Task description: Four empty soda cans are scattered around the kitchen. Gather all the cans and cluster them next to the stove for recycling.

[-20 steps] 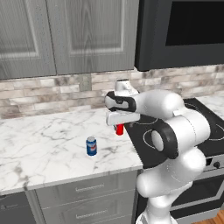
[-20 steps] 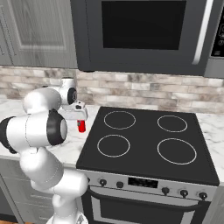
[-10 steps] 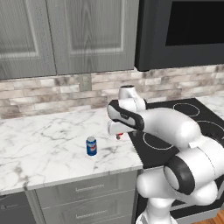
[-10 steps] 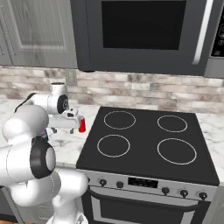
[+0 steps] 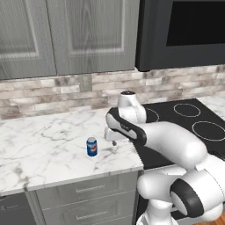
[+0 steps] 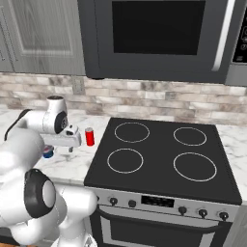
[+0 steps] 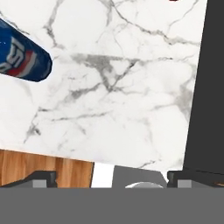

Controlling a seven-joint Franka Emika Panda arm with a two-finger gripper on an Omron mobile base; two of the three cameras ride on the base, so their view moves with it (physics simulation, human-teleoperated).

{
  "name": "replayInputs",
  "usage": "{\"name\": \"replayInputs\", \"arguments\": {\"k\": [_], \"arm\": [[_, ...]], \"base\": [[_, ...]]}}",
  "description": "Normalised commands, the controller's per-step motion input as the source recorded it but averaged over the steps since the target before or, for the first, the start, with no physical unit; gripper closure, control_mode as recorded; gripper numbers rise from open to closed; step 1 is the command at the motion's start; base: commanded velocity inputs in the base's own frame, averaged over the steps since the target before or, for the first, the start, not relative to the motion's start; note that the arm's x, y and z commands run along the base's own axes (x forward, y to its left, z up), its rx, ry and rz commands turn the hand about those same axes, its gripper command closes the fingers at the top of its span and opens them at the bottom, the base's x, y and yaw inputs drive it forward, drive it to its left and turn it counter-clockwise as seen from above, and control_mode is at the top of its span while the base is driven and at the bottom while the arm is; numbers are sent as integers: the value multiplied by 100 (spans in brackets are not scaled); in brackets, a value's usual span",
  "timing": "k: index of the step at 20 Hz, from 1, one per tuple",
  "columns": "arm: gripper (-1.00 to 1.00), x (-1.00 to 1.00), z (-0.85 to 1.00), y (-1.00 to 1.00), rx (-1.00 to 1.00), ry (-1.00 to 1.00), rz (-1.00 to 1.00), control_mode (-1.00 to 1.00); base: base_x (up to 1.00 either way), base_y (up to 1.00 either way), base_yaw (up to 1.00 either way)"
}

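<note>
The hand (image 6: 70, 144) hovers low over the white marble worktop (image 5: 44, 145), its fingers spread wide and holding nothing. Just beside it, toward the stove (image 6: 159, 154), a red soda can (image 6: 89, 136) stands upright near the cooktop's edge. On the hand's other side, a little further off, a blue soda can (image 5: 92, 146) stands upright on the worktop.

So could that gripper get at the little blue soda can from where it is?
Probably yes: the gripper hangs open over bare white marble counter, with the small blue soda can upright right beside it, nothing between.
</note>
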Motion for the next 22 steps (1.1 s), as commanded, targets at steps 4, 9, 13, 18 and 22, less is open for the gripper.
{"name": "replayInputs", "arguments": {"k": [4,9,13,18,22], "arm": [[-100,0,0,46,0,-2,0,-100],[-100,0,0,48,0,0,0,-100],[-100,0,0,44,0,0,0,-100],[-100,8,0,33,0,-1,0,-100],[-100,16,0,16,0,-3,0,-100]], "base": [[0,0,0],[0,0,0],[0,0,0],[0,0,0],[0,0,0]]}}
